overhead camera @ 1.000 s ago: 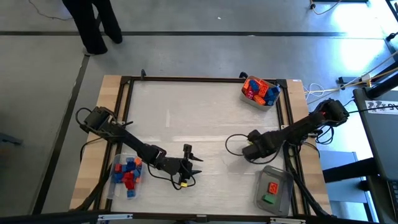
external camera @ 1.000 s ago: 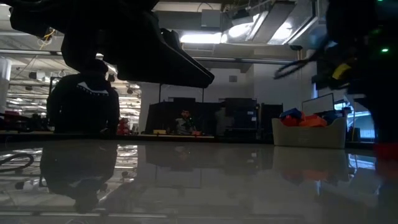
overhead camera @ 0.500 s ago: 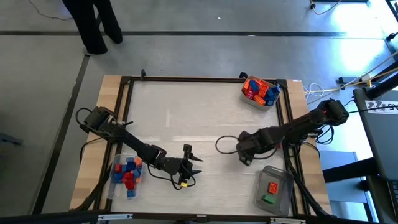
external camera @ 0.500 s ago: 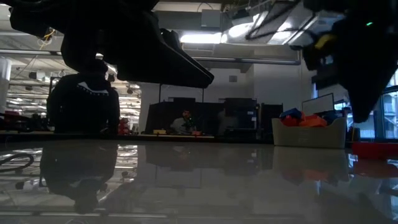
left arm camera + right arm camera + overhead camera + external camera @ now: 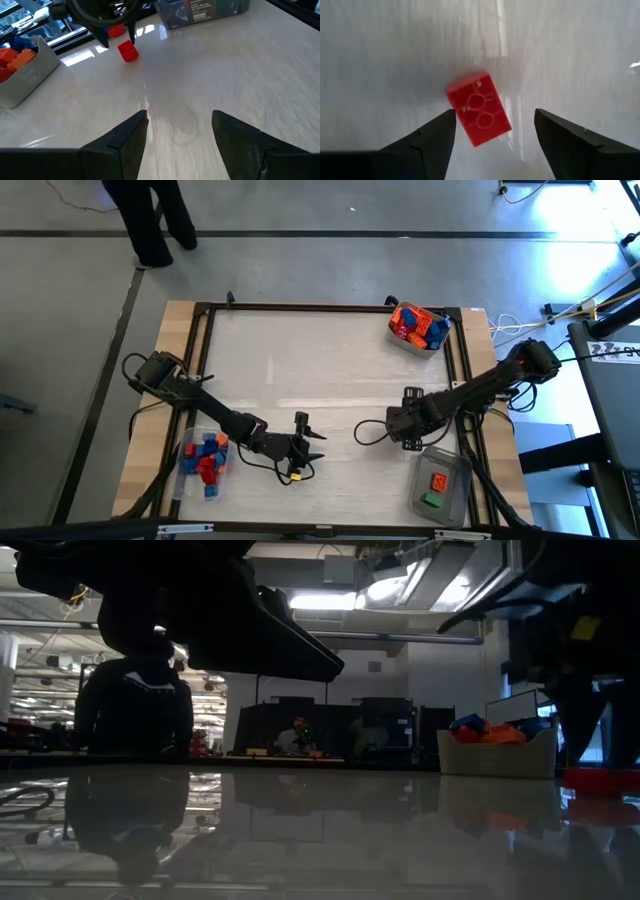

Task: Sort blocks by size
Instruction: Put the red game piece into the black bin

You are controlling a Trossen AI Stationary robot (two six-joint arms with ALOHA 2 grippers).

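Red block (image 5: 478, 110) between spread fingers (image 5: 432, 137).

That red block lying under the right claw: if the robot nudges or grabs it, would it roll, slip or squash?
The red block looks like hard, boxy plastic, so it probably won't roll or squash. It lies underside up on the glossy table, so a nudge would likely make it slide. The open right gripper should pinch its flat sides securely.

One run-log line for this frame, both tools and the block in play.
left tool: open, idle over bare table | right tool: open, above red block | block: lying on table, ungripped, underside up
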